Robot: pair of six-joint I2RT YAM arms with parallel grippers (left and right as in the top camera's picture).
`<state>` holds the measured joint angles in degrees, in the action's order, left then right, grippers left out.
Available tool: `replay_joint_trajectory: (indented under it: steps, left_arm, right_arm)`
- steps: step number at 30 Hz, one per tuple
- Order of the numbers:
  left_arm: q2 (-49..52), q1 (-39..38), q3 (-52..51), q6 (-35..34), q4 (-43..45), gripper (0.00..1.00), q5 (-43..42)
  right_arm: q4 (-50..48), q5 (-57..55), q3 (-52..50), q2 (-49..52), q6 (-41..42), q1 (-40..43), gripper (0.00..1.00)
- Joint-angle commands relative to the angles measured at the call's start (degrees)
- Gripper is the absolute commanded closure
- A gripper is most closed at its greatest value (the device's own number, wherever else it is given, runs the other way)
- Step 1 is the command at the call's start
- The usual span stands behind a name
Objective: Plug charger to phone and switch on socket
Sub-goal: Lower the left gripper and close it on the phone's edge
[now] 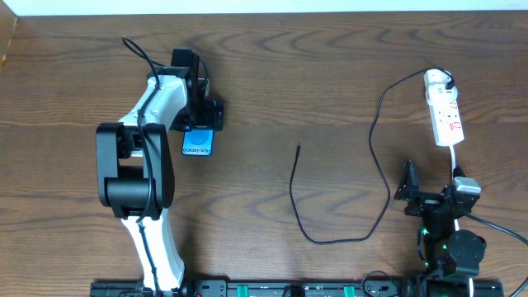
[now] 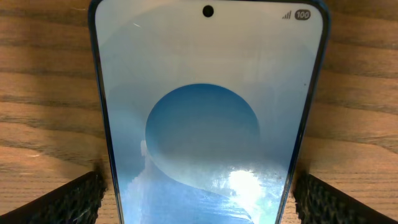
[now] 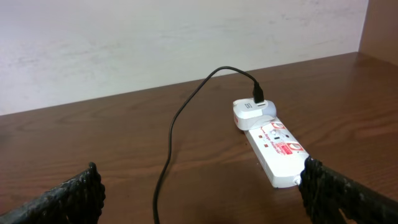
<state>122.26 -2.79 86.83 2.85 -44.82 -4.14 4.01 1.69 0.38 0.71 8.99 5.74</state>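
Note:
The phone (image 1: 197, 147) lies flat on the wooden table, its blue screen up. It fills the left wrist view (image 2: 205, 112). My left gripper (image 1: 198, 120) is open and low over it, one finger on each side of the phone's long edges (image 2: 199, 199), with small gaps. The black charger cable (image 1: 375, 157) runs from a white adapter in the socket (image 1: 445, 111) in a loop to its free tip (image 1: 299, 147) at mid-table. My right gripper (image 1: 437, 188) is open and empty, just short of the socket (image 3: 277, 146). The cable (image 3: 177, 124) lies to its left.
The socket's white cord (image 1: 455, 161) runs down toward the right arm's base. A pale wall (image 3: 155, 43) stands behind the table's far edge. Bare wood lies between the phone and the cable tip.

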Motion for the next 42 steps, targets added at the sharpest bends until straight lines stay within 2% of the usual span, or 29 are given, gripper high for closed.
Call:
replay_joint_trajectory:
  steps: [1, 11, 13, 38, 42]
  left_arm:
    - [2.0, 0.1, -0.4, -0.1, -0.7, 0.02, 0.1]
    - [2.0, 0.1, -0.4, -0.1, -1.6, 0.01, 0.1]
    - [2.0, 0.1, -0.4, -0.1, -1.6, 0.05, 0.1]
    - [2.0, 0.1, -0.4, -0.1, -1.6, 0.10, 0.1]
    - [2.0, 0.1, -0.4, -0.1, -1.6, 0.15, 0.1]
  right_arm:
    - [0.2, -0.1, -0.1, -0.3, 0.2, -0.2, 0.01]
    - [0.2, -0.1, -0.1, -0.3, 0.2, -0.2, 0.01]
    - [0.2, -0.1, -0.1, -0.3, 0.2, -0.2, 0.01]
    - [0.2, -0.1, -0.1, -0.3, 0.2, -0.2, 0.01]
    - [0.2, -0.1, -0.1, -0.3, 0.2, -0.2, 0.01]
